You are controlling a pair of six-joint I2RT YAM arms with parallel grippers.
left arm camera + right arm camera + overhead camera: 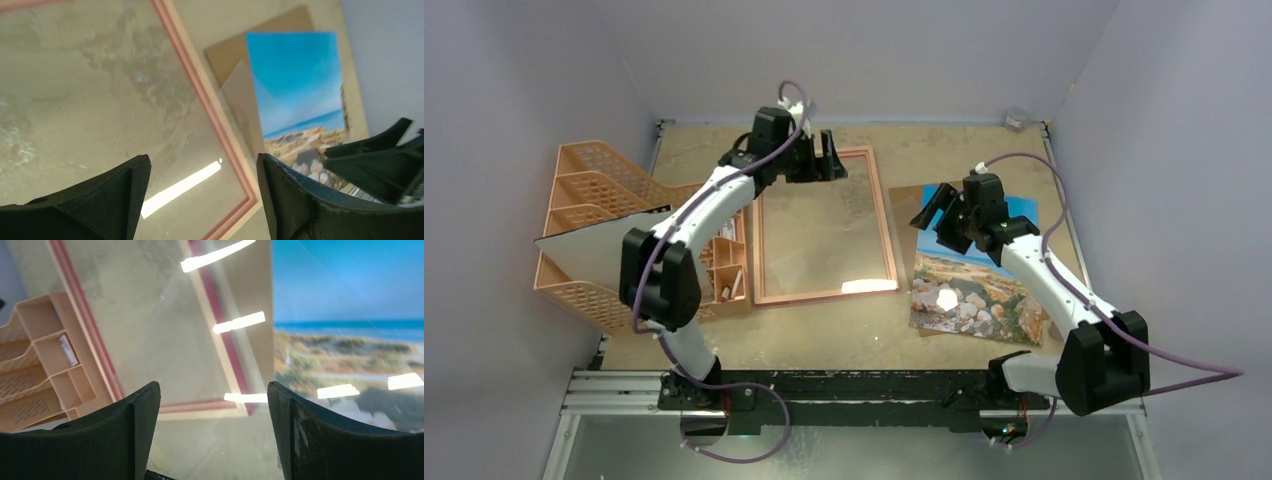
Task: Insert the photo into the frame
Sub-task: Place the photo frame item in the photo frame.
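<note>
Black fingers of the left gripper (202, 156) stand wide apart and hold nothing. Just under them lies the frame (824, 295), flat, with its pink-red side up. They hang over its far end.

The right gripper (212, 385) is spread open too, with nothing in it. Right below it lies the photo (984, 290), picture side up, beside the frame and not in it. The right arm hides part of it from above. The photo rests on a brown board (904, 225) that sticks out toward the frame.

Out past the left arm, away from the right gripper, stands an orange organiser (589, 170). One of its little boxes holds a small white thing (67, 350). A flat grey sheet (594, 245) leans on the organiser.

Everything sits on a tan, scuffed table (844, 335). Pale purple walls stand around it.
</note>
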